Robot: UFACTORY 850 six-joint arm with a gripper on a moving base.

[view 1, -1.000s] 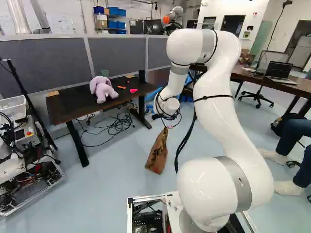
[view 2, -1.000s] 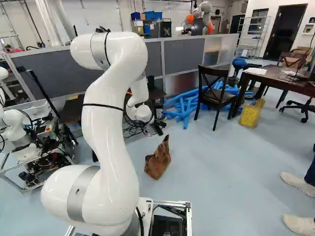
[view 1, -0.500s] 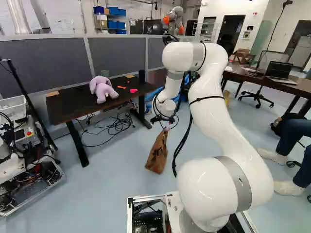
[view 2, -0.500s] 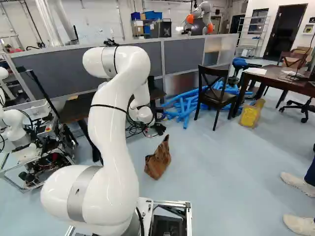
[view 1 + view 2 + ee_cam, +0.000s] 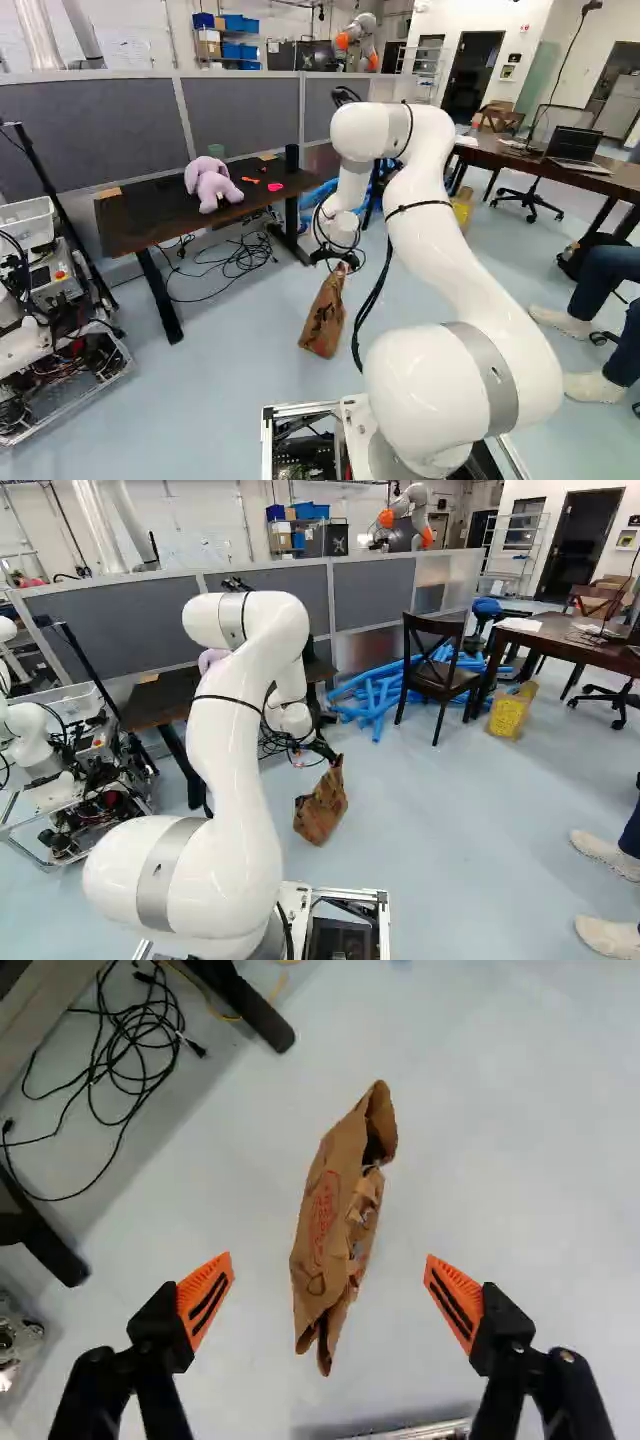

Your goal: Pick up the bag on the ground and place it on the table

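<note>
In the left base view the gripper is over the top end of the brown paper bag. The bag stands upright on the floor in the right base view. In the wrist view the gripper is wide open, and the bag lies below and between its orange pads, with a gap on either side. The dark table is beyond the bag, at the left of the left base view.
On the table are a purple plush toy, a dark cup and small orange and red items. Cables lie on the floor by its legs. A chair, blue tubes and a yellow bag are farther off; another robot is behind the partition.
My arm has lowered, bringing the gripper down to the bag's top. The base and the bag have not moved.
</note>
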